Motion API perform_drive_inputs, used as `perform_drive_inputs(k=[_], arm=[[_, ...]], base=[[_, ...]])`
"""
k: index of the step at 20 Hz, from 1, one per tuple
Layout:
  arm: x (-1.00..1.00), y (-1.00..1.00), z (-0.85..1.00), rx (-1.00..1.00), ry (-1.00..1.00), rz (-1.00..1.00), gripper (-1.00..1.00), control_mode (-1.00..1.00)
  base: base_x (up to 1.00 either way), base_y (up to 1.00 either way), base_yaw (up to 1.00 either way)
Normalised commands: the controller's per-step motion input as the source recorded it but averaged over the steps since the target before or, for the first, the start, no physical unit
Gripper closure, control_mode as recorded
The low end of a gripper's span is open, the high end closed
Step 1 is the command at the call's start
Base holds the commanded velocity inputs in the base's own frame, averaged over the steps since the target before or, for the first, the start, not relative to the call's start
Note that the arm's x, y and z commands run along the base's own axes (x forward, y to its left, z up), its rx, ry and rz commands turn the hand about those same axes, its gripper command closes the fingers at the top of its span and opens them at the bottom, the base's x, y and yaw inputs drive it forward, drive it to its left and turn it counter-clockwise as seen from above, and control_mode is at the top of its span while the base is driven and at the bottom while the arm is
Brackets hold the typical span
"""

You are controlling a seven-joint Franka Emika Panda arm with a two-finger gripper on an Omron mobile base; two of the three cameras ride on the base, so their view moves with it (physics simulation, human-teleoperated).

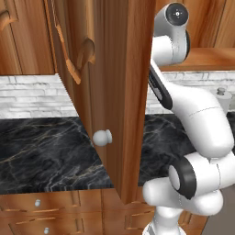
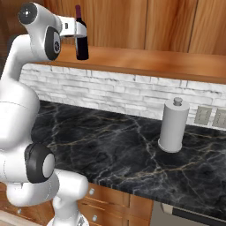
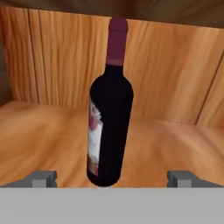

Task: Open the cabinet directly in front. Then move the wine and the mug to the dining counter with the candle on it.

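The cabinet stands open, its reddish-brown door (image 1: 114, 92) with a round silver knob (image 1: 102, 137) swung out toward me. On the cabinet's wooden shelf (image 2: 154, 59) the wine (image 3: 109, 118) stands upright, a dark bottle (image 2: 81, 42) with a red foil neck and a reddish-white label. My gripper (image 3: 112, 178) is open at the bottle's lower body. One fingertip (image 3: 43, 178) is well to its left and the other well to its right, and neither touches the glass. From the right base view the gripper (image 2: 78, 30) reaches into the shelf beside the bottle. The mug, dining counter and candle are out of view.
Below the cabinet runs a black marble counter (image 2: 110, 145) backed by white brick (image 2: 110, 92). A grey cylindrical canister (image 2: 173, 126) stands on it at the right, near wall outlets (image 2: 203, 115). Drawer fronts (image 1: 36, 202) lie under the counter edge. The open door blocks the left side.
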Motion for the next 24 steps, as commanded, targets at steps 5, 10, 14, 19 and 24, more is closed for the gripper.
perform_drive_inputs(k=[5,10,14,19,24], arm=[[0.51,0.00,0.00,0.00,0.07,0.00,-1.00,-1.00],[0.43,0.00,-0.05,0.00,0.01,0.00,-1.00,-1.00],[0.33,0.00,-0.08,0.00,0.00,0.00,-1.00,-1.00],[0.28,0.00,0.00,0.00,0.00,0.00,-1.00,-1.00],[0.22,0.00,-0.01,0.00,0.00,0.00,-1.00,-1.00]], base=[[0.00,0.00,0.00],[0.00,0.00,0.00],[0.00,0.00,0.00],[0.00,0.00,0.00],[0.00,0.00,0.00]])
